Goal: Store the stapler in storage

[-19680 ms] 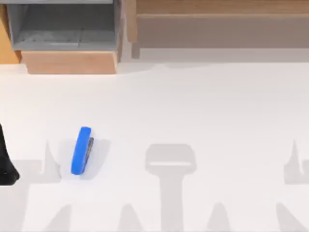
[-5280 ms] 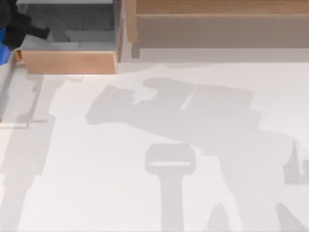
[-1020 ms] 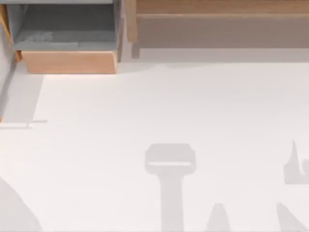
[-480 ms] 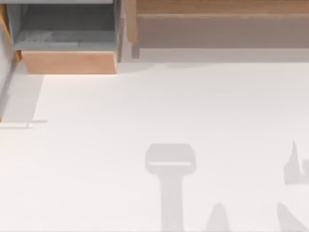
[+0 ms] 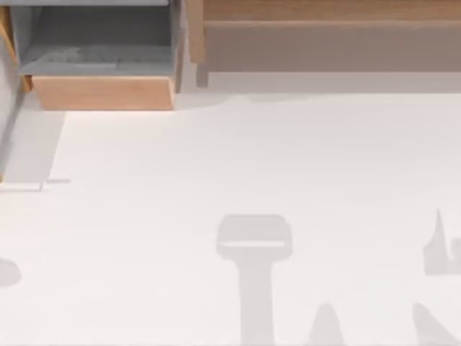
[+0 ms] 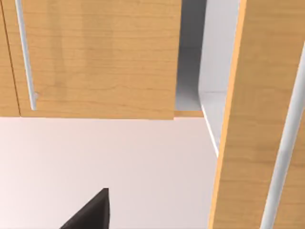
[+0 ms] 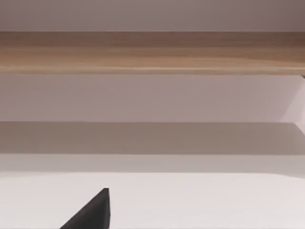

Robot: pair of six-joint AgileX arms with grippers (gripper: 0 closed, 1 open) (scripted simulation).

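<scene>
An open drawer (image 5: 101,92) with a grey inside is seen at the desk's (image 5: 288,158) far left corner, and a long wooden shelf (image 5: 324,11) runs along the far edge to its right. In the left wrist view a wooden cabinet door (image 6: 95,57) with a pale bar handle (image 6: 25,52) is faced, a dark sliver of the left end effector (image 6: 93,212) beneath it. The right end effector (image 7: 93,212) is seen as a like sliver before the shelf. Whether either is apart or together cannot be told.

A small shadow (image 5: 7,274) is found at the desk's left edge, where none lay half a second ago. The stapler, lying lengthwise on the left of the desk at the start and later carried to the drawer's left side, cannot be placed, nor can its long axis be told.
</scene>
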